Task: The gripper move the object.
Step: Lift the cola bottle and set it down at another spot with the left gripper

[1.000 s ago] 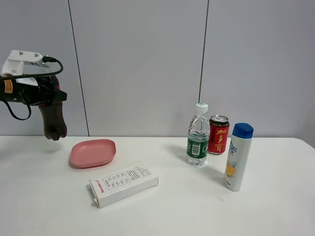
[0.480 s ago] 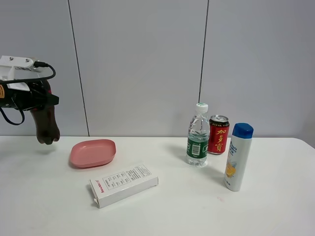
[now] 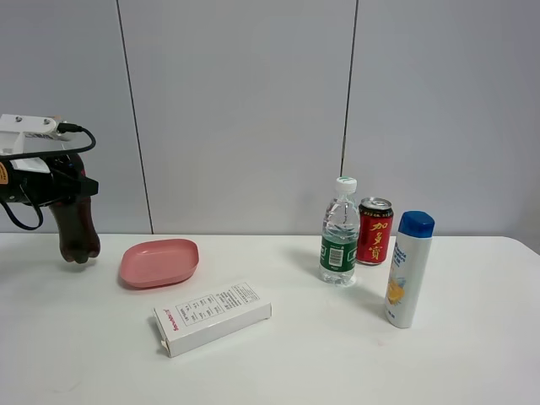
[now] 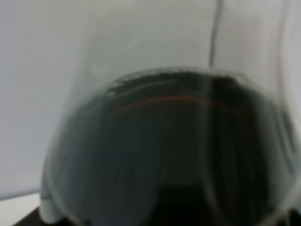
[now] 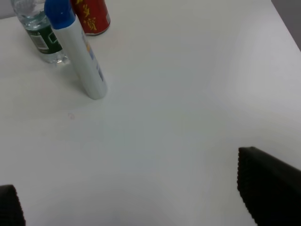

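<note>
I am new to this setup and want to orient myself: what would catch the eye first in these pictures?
First, the left claw at the far left, holding the dark cola bottle upright, left of the pink dish; the left wrist view is filled with it. Then the water bottle, red can and blue-capped white bottle clustered on the right.

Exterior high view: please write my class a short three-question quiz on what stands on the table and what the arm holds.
1. True or false: the red can stands farther back on the table than the water bottle.
2. What does the left gripper hold? A the red can; B the cola bottle; C the water bottle.
3. Fill in: the cap of the white bottle is ___.
Key: 1 true; 2 B; 3 blue.
</note>
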`<state>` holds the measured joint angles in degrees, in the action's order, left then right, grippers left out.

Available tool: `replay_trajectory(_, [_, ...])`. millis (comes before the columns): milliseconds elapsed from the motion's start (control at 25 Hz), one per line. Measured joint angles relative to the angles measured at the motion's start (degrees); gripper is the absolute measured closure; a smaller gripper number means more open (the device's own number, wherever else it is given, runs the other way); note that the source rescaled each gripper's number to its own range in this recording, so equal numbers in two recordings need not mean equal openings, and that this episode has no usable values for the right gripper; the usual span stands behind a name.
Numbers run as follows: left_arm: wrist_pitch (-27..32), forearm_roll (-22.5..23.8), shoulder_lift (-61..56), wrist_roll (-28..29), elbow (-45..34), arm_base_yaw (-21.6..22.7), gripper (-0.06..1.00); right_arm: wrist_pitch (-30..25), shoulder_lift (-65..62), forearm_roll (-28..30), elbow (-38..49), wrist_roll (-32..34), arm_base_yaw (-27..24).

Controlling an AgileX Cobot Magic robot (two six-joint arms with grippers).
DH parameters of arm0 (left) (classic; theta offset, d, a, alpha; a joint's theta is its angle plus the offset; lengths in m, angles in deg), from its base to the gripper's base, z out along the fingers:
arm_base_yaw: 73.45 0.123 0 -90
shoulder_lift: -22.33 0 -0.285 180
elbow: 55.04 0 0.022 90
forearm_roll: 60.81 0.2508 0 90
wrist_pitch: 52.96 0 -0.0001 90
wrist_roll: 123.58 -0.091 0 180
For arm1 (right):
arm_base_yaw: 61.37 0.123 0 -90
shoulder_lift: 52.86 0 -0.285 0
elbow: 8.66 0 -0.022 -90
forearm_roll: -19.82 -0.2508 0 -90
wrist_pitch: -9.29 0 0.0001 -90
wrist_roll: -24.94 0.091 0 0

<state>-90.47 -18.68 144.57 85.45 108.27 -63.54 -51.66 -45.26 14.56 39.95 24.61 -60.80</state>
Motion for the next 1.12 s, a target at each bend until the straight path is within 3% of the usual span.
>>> replay_trajectory(1120, [-4.97,1.06,1.76,-1.94,-0.09,-0.17,0.94,0.0,0.0,0.0,0.0,0.0,0.0])
